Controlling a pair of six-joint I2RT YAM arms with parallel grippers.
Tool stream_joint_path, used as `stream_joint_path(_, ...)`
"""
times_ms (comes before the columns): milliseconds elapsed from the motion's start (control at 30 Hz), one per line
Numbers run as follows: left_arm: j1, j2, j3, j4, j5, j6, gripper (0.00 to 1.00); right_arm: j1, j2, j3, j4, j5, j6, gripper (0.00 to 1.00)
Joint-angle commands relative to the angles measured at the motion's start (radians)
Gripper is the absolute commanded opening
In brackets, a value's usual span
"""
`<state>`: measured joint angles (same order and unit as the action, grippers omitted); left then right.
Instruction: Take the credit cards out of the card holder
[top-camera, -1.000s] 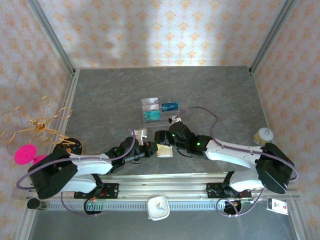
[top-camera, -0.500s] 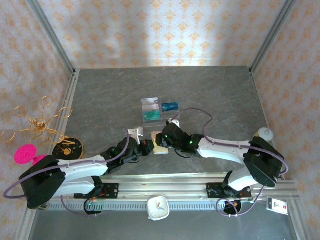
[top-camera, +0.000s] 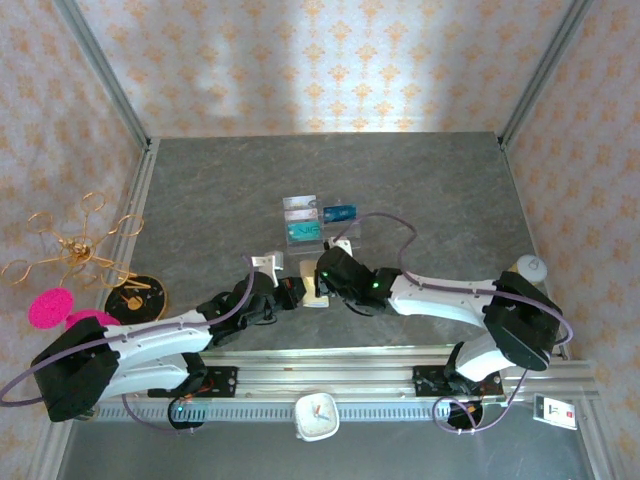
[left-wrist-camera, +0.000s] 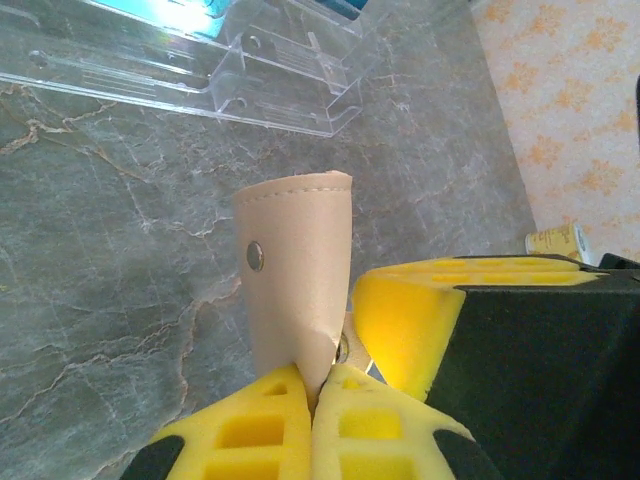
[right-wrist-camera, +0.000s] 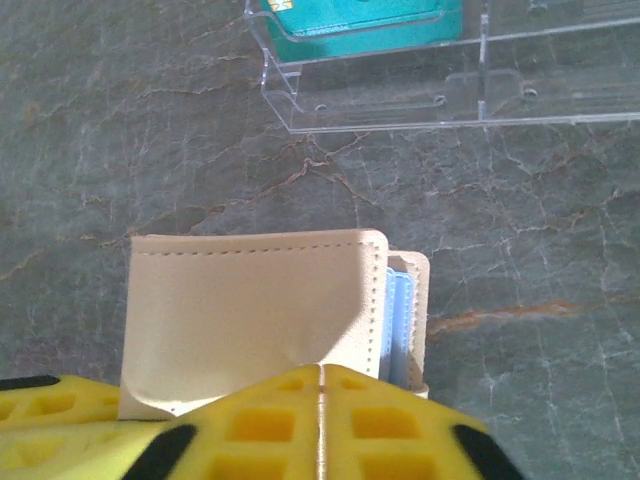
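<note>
- Since a second ago the right arm has slid left; the right pincer (right-wrist-camera: 320, 378), spread then, now pinches the holder (right-wrist-camera: 255, 300).
- Left pincer (left-wrist-camera: 312, 400) pinches its tab, at the middle of the surface (top-camera: 420, 190), near the tray (right-wrist-camera: 420, 100).
- Some cards (top-camera: 302, 232) lie in the tray; a pale card (right-wrist-camera: 397, 320) is left inside the holder.

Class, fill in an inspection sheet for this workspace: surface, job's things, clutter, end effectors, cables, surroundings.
Surface: grey marbled table, no spills seen.
Job's things: wallet near the arms, a pale blue card edge showing inside; other cards lie in the clear tray.
Clutter: clock, gold wire ornament, pink disc, cup.
End effectors: left end effector shut on the wallet's snap flap; right end effector shut on its cover.
Cables: purple cables loop over both arms.
Surroundings: patterned walls, metal frame.
</note>
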<state>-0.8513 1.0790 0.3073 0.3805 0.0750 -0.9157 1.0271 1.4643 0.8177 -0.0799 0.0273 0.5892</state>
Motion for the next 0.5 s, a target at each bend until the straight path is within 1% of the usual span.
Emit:
stream_joint_path(0,-0.003,-0.03,0.037,0.056,-0.027,0.005,0.0,-0.002,-0.006,-0.017,-0.082,0.076,-0.011,0.0)
stream_joint_path(300,-0.003,-0.037,0.013,0.054,-0.013,-0.003,0.0,-0.001,-0.061,-0.098,-0.081,0.157,0.024,0.0)
stream_joint_path(400,-0.003,-0.036,0.013,0.049,-0.008,-0.005,0.0,-0.001,-0.097,-0.101,-0.06,0.12,0.005,0.0)
stream_joint_path(433,-0.003,-0.037,0.012,0.049,-0.007,-0.005,0.0,-0.002,-0.125,-0.107,-0.025,0.084,-0.011,0.08)
stream_joint_path(467,-0.004,-0.04,0.012,0.05,-0.009,-0.005,0.0,-0.001,-0.15,-0.112,0.001,0.056,-0.018,0.19)
